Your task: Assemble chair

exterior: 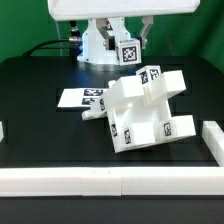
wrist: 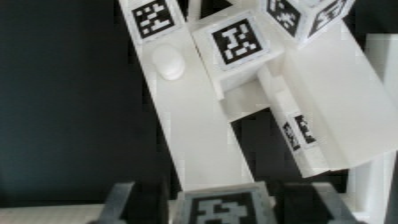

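Chair [exterior: 145, 110]: partly joined white block assembly, tilted, on black table [exterior: 40, 110] near centre, several square tags showing. Marker board [exterior: 82, 98] flat just beside it, toward exterior view's left. White border rail [exterior: 110, 182] along near edge. Gripper [wrist: 222, 190] jaws narrow, clamping tagged chair piece.

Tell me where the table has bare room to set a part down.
Bare black table lies on the exterior view's left, between the marker board and the front rail. The middle is crowded by the chair, with the gripper shut on a separate tagged piece.
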`<state>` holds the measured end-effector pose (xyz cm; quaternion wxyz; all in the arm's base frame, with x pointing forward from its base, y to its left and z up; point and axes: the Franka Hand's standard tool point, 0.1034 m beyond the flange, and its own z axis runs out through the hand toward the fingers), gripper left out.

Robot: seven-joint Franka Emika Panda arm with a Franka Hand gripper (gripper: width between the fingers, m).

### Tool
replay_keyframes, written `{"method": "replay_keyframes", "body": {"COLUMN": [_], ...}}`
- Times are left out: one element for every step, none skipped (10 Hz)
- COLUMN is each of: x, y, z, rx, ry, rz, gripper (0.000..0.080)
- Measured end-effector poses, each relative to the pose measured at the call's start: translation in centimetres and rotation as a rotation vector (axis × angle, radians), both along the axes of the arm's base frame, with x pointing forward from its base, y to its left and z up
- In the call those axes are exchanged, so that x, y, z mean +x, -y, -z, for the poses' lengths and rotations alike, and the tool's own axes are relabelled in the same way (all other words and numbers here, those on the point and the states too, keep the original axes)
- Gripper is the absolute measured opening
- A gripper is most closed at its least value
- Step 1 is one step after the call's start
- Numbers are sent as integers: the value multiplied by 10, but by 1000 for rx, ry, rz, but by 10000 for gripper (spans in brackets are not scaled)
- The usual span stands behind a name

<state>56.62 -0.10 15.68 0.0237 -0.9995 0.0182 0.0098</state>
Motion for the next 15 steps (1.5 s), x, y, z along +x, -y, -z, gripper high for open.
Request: {"method": "replay_keyframes", "body": {"x": [2,7,11,10,11,13,14,16,16,18,19,21,26,29,30], "y": [0,1,2,2,2,2,1,2,2,3,3,3,2,-3,-7], "z": [3,4,7,10,12,13,15,18,22,24,27,30,34,38,40], "rx": [-4,-7,-11,-13,-15,-18,-20,-24,-27,-30,-32,-35,-39,-41,-41], "ry": [2,5,6,2,5,13,20,25,25,24,22,20,20,20,19], "rz": [-2,-1,-1,-2,-1,-2,-3,-3,-4,-4,-5,-7,-9,-13,-8], "gripper": [289,289,289,289,289,289,289,289,289,289,289,289,289,289,289]}}
